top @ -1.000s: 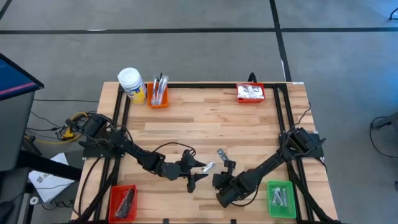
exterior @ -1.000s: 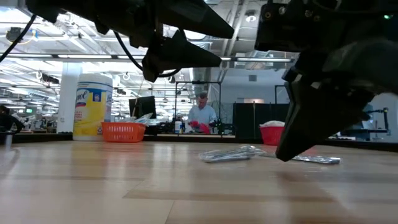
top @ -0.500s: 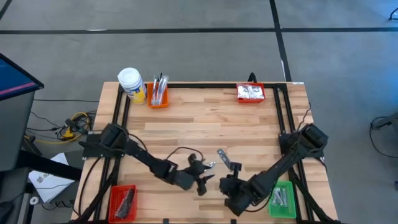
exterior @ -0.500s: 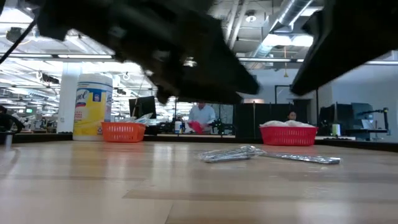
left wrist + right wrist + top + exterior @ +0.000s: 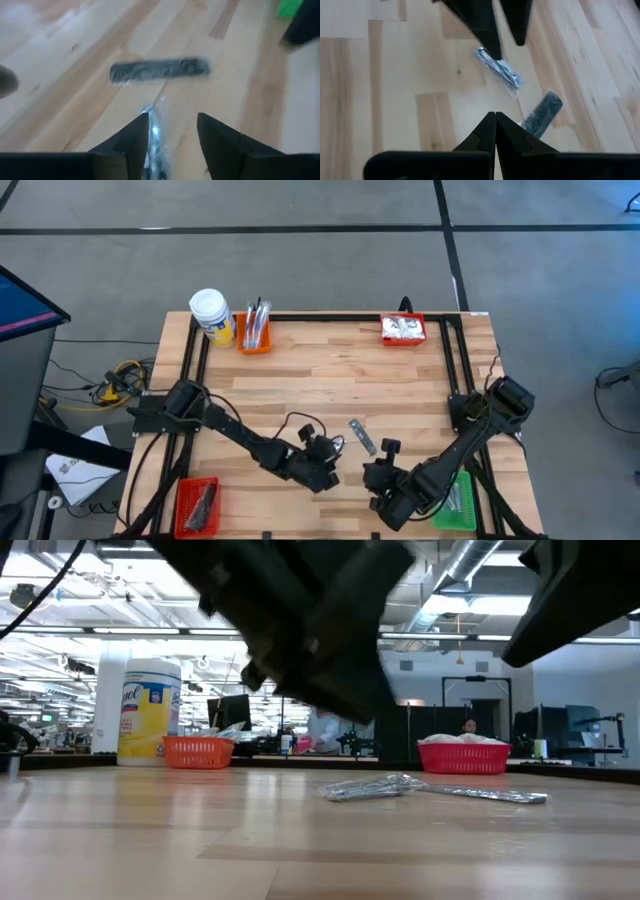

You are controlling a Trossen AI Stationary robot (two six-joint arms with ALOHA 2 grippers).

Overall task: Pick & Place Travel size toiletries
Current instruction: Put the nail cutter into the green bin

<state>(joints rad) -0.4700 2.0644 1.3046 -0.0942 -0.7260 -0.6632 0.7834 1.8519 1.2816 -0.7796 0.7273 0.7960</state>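
**A:** Pale wood all over this table (image 5: 330, 370), and down at the near edge the left gripper (image 5: 172, 132) is low over a small silvery packet (image 5: 156, 125). What do the fingers say?

**B:** Apart. The packet's near end lies below the gap, towards one finger (image 5: 131, 137), with bare wood showing between it and the other. So it's above, not yet astride.

**A:** How would you finish the pinch?

**B:** I'd centre first. Squeeze off-centre and one finger shoves that crinkly film sideways before the other arrives. The tips need to go right down to the wood, because it's a flat thing, and then close gently across the narrow width.

**A:** And its line?

**B:** The long axis runs straight out ahead of the gripper, along the fingers' reach, so the jaws cross it the short way. That's good alignment. From above it lies on a slant, with the far end pointing toward the dark bar (image 5: 159, 70).

**A:** That bar?

**B:** It lies flat just beyond the packet's tip, turned crosswise to it. The two are near each other, but I can't tell if they touch.

**A:** Moving right?

**B:** The right gripper (image 5: 495, 127) waits near the front edge with its fingers pressed together, holding nothing, and both items are ahead of it. The green bin (image 5: 455, 498) sits beside that arm.
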